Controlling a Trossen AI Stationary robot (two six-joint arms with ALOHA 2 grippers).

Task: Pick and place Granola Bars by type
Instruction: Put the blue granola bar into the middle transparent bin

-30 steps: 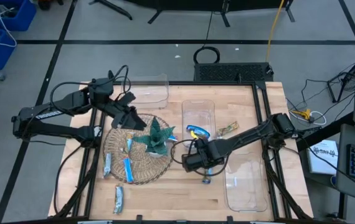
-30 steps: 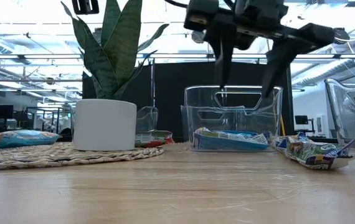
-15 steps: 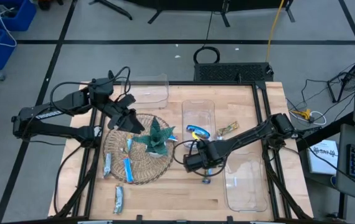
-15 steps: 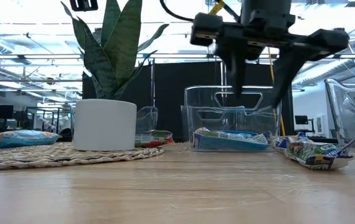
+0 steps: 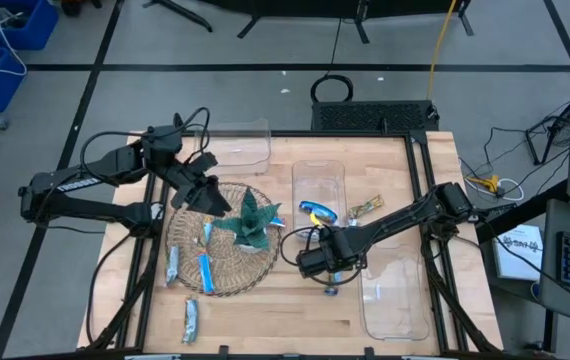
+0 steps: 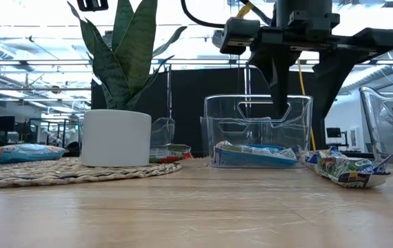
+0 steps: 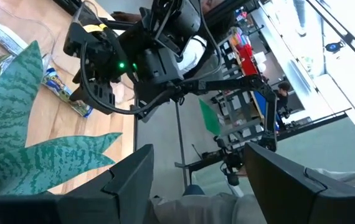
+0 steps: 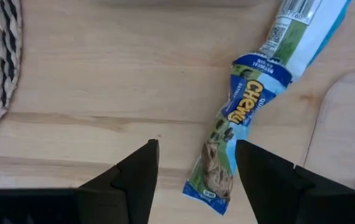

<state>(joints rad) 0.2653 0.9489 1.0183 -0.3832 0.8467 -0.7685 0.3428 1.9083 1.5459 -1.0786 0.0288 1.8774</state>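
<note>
A blue-and-green granola bar lies flat on the bare wood of the table, toward the near edge and right of the middle, just beside the edge of a clear bin. The right gripper hangs directly over it with its jaws about half open and nothing between them; in the low view the same gripper is raised well off the table.

More bars are spread about. Another bar lies in the clear bin at the middle of the table's far half, seen from the low view as a blue wrapper inside the bin's front wall. A greenish bar rests on the wood just right of that bin. Several blue bars lie on the round woven mat in the table's left half, around the potted plant, and one bar lies on the wood near the near-left corner. A second clear bin sits at the near-right corner and a third at the far-left corner; I cannot tell whether either holds anything.

The left gripper hovers over the far edge of the mat, jaws spread apart and empty.
</note>
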